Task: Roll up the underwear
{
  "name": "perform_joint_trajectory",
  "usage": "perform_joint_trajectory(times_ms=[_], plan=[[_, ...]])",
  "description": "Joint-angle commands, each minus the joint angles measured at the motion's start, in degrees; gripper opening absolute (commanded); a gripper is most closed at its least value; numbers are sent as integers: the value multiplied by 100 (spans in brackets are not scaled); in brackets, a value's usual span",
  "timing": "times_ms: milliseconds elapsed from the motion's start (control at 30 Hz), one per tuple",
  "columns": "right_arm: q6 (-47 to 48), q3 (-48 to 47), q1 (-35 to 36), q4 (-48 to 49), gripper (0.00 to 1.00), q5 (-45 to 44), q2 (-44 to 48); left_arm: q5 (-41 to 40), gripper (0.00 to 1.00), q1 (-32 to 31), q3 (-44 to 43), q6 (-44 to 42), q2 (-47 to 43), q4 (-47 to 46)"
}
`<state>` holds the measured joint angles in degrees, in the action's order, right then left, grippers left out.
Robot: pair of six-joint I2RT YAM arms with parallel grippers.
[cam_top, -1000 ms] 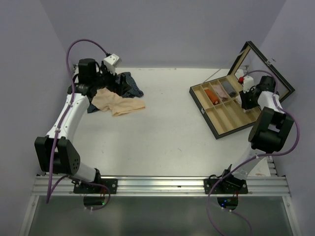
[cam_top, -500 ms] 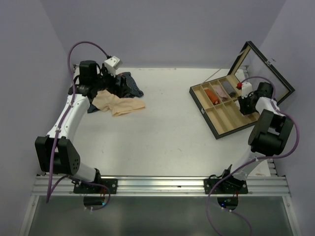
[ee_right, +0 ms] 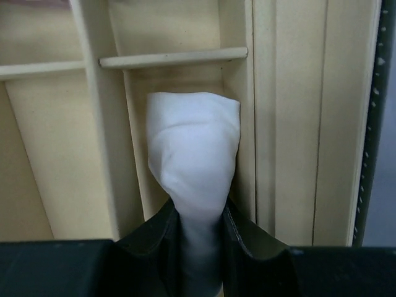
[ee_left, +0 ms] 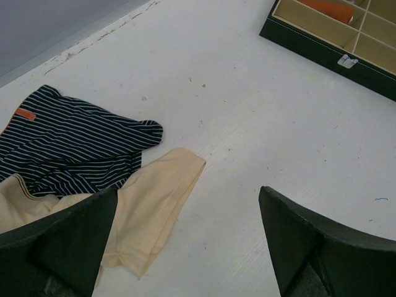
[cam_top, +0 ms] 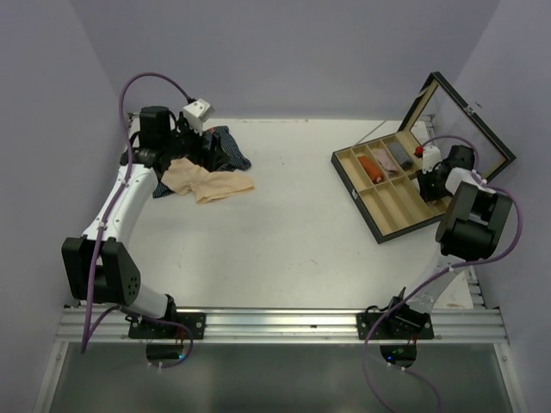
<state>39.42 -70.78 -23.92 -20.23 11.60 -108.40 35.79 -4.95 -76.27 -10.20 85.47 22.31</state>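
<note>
2 robot arms work at a white table (cam_top: 284, 249). On the right, the right gripper (ee_right: 201, 213) is clamped on the near end of a small white underwear roll (ee_right: 193, 145). The roll lies inside a narrow compartment of a wooden box (ee_right: 173, 57), close to the box's right edge. At the far left of the table, the left gripper (ee_left: 187, 198) hovers with its jaws spread wide, holding nothing. Just below it lie the beige underwear (ee_left: 158, 198) and the navy striped underwear (ee_left: 74, 139), overlapping each other and not yet rolled.

The white roll is soft and pinched at 1 end only. It will probably loosen when released, or ride back out if cloth snags on the fingers. The fingers sit tight between the dividers, so a crooked lift could catch a wall and shift the box. On the left, the overlap means a careless pinch could gather both garments at once.
</note>
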Motion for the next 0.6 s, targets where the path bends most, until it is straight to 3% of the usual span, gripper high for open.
perform_joint_trajectory(times_ms=[0,167,267,467,567], plan=[[-163,-653,28,-866,0,369,-374,174,100,3,-213,-97,31,2],[74,-1455,-16,-1773,1,493,-928,156,100,3,-222,-140,31,55],[136,-1684,-77,-2037,16,493,-990,139,100,3,-222,-158,48,72],[66,-1930,-122,-2117,28,484,-823,182,100,3,-257,-132,119,64],[5,-2088,-122,-2178,39,493,-814,200,100,3,-300,-105,163,55]])
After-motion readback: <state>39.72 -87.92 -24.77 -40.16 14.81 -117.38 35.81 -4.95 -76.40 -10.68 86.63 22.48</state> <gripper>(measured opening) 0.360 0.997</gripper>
